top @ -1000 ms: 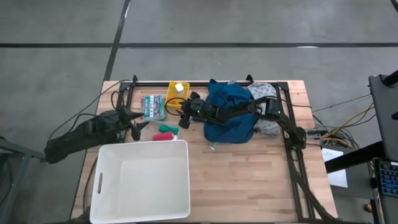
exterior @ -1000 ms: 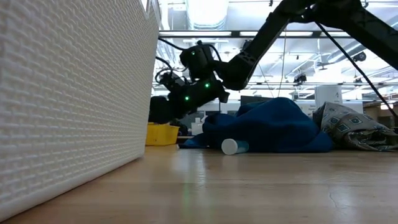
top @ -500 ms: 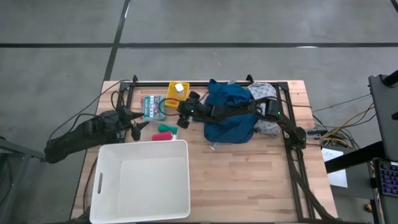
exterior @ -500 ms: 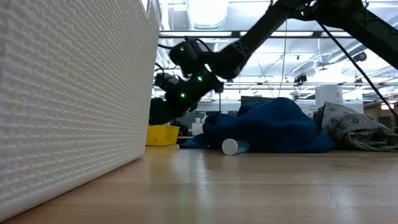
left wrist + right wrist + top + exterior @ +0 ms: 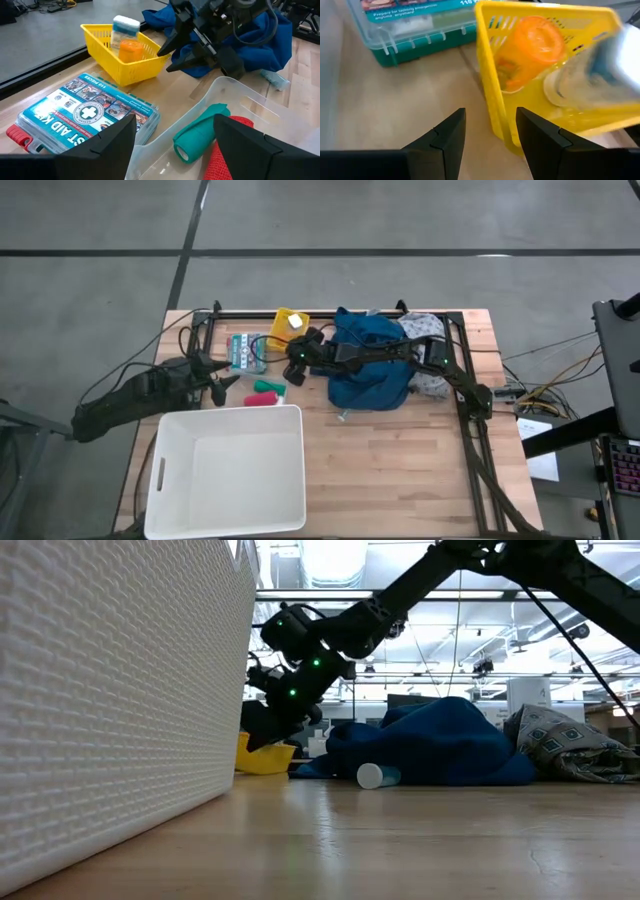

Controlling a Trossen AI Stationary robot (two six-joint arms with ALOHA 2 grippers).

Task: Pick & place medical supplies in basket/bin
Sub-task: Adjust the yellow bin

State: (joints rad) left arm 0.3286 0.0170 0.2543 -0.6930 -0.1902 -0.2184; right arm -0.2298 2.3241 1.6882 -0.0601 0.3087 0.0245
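Note:
My right gripper (image 5: 293, 342) reaches across the blue garment (image 5: 370, 368) and is part open at a small yellow basket (image 5: 289, 322). An orange bottle (image 5: 530, 45) and a white bottle (image 5: 125, 25) lie inside it. The basket is tipped in the low view (image 5: 264, 756). My left gripper (image 5: 224, 380) waits open near the table's left edge, its fingers above and to the left of a clear tray holding a green roll (image 5: 200, 135) and a red roll (image 5: 227, 150). The white tub (image 5: 225, 470) stands at the near left. A grey speckled cloth (image 5: 425, 330) lies right of the garment. My right gripper (image 5: 165, 61) has the yellow basket's corner (image 5: 501, 134) between its two fingers, coming slanted down from the table's right. The finger (image 5: 172, 44) shows above the rim and the other below it. The basket is tilted, one side raised and its lower edge (image 5: 250, 768) on the table.
A first aid kit (image 5: 245, 350) lies left of the yellow basket. A small white-capped tube (image 5: 372, 775) lies on the table just in front of the blue garment. The tub's wall (image 5: 120, 710) fills the low view's left. Bare wood lies right of the tub.
My right gripper has come down a little and turned at the yellow basket. The basket has turned about and tipped, one side lifted off the table. The left arm has kept still.

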